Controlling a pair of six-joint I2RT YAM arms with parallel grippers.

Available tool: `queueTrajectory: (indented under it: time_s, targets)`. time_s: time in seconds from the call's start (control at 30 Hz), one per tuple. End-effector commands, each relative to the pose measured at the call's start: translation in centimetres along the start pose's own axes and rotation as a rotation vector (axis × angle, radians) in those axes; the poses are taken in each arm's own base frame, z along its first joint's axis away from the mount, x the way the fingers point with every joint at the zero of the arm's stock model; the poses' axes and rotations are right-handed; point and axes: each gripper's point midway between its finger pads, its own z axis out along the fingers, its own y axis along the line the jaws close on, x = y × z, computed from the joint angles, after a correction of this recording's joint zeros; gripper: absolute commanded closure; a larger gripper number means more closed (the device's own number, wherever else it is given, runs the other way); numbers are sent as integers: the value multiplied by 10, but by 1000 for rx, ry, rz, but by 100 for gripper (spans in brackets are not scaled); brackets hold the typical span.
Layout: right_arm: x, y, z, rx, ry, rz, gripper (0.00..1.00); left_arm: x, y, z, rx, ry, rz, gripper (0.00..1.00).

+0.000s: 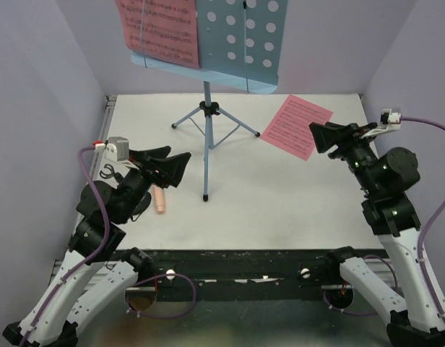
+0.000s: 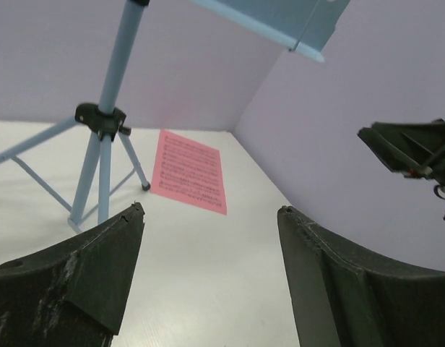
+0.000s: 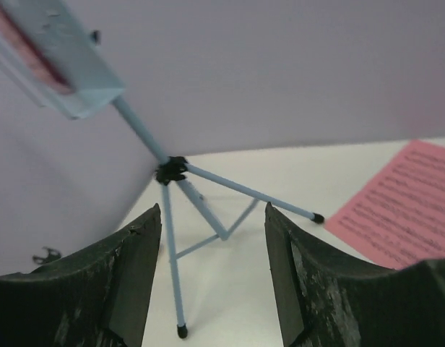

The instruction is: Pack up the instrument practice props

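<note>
Seemingly early on: left gripper (image 1: pixel 175 163) and right gripper (image 1: pixel 318 137) both gape empty. A pink sheet-music page (image 1: pixel 295 125) lies flat far right, near the right gripper; lifting it calls for pinching a thin edge.

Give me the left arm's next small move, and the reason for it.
Probably lower the left gripper onto the toy microphone and close on it. The jaws stand open with nothing between them. The microphone lies loose on the table well below that gripper, so it looks like the easiest prop to pick up first.
</note>
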Motion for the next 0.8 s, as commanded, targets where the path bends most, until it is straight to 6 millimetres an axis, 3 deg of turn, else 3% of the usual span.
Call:
queueTrajectory:
  time_s: [0.0,0.07,0.27,0.4,0.47,0.53,0.6,0.77]
  targets:
    - [-17,70,-37,-320,-15,-121,33,-45,-7,3,-34,-95,86,16]
    - [-24,94,-51,-421,-16,-140,34,-60,-8,7,-56,-121,104,16]
    - [-59,126,-64,-509,-63,-159,34,-99,-11,17,-124,-169,134,16]
    - [-68,139,-44,-531,-48,-152,34,-109,-10,24,-139,-186,134,16]
    - [-67,132,-29,-469,-49,-136,35,-109,-5,23,-157,-183,138,16]
    - [-54,114,-14,-379,-34,-145,36,-101,2,22,-175,-164,139,16]
    - [-26,96,-3,-316,15,-151,36,-86,11,22,-190,-127,149,16]
    - [81,63,22,-292,208,-70,36,-25,40,26,-210,-22,109,16]
